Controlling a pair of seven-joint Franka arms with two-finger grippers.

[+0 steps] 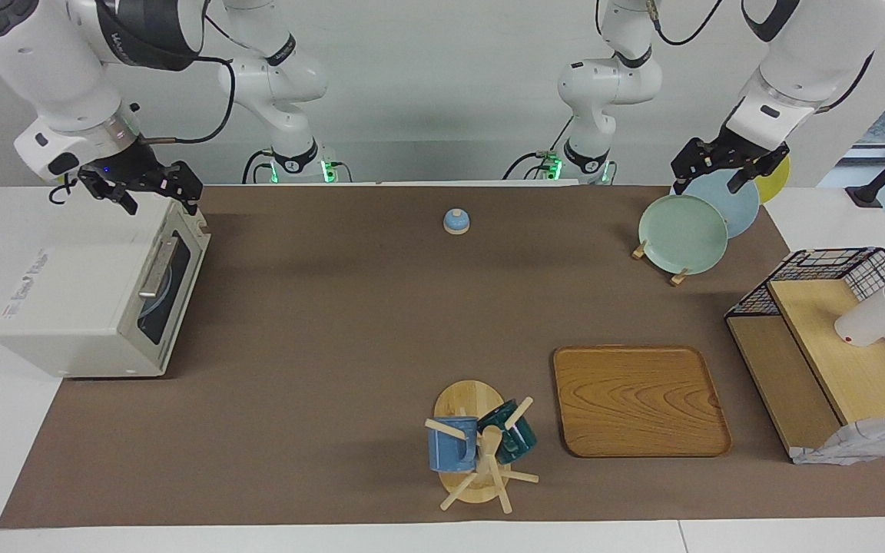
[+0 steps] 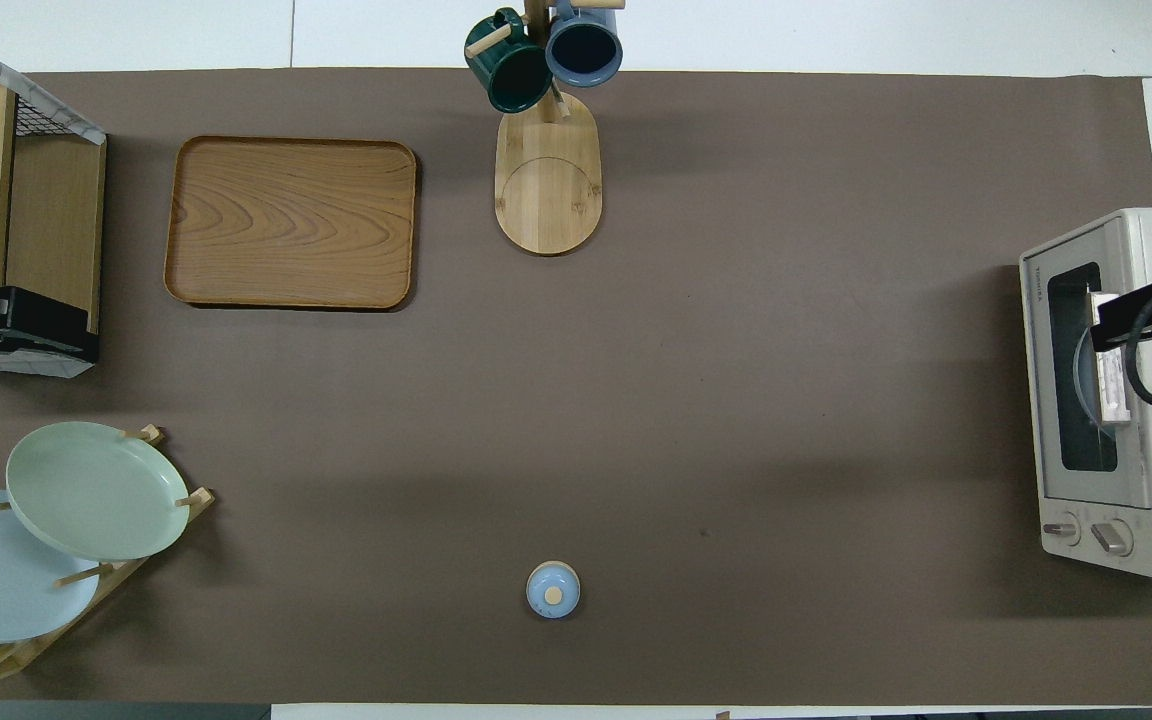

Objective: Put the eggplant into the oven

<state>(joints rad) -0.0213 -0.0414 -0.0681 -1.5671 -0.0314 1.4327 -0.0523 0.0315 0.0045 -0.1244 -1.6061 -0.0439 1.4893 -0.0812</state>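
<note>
While your right gripper (image 1: pixel 152 190) hangs over the top edge of the toaster oven (image 1: pixel 74 307), its fingers stand spread and grip nothing. Directly under it you have the oven's dark glass door (image 2: pixel 1079 368), shut, with the metal bar handle (image 1: pixel 158 266) just below the fingertips and not touched by them. From overhead, the right gripper (image 2: pixel 1136 318) shows as a black block with a looped cable over the door and handle, and the two knobs (image 2: pixel 1086 533) sit at the end of the oven's front that lies nearer to the robots. No eggplant shows in either view, so you cannot place it; a rounded pale-blue shape is faintly visible through the glass, and what it is cannot be told.

Over at the left arm's end, your left gripper (image 1: pixel 727 170) hovers beside the plate rack (image 1: pixel 657 261), fingers apart and empty. Off to the gripper's side stand the pale-blue plate (image 1: pixel 738 203) and the green plate (image 1: pixel 682 233), with a yellow plate (image 1: pixel 779 180) peeking out beside the fingers. Well apart from both grippers, a small blue lid with a wooden knob (image 1: pixel 455 221) sits between them on the brown mat (image 1: pixel 335 346). A wooden tray (image 1: pixel 638 401), a mug tree with a blue mug (image 1: pixel 452 445) and a dark green mug (image 1: pixel 510 435), and a wire-and-wood shelf (image 1: pixel 834 361) carrying a tipped white cup (image 1: pixel 873 316) lie farther out on the table.
</note>
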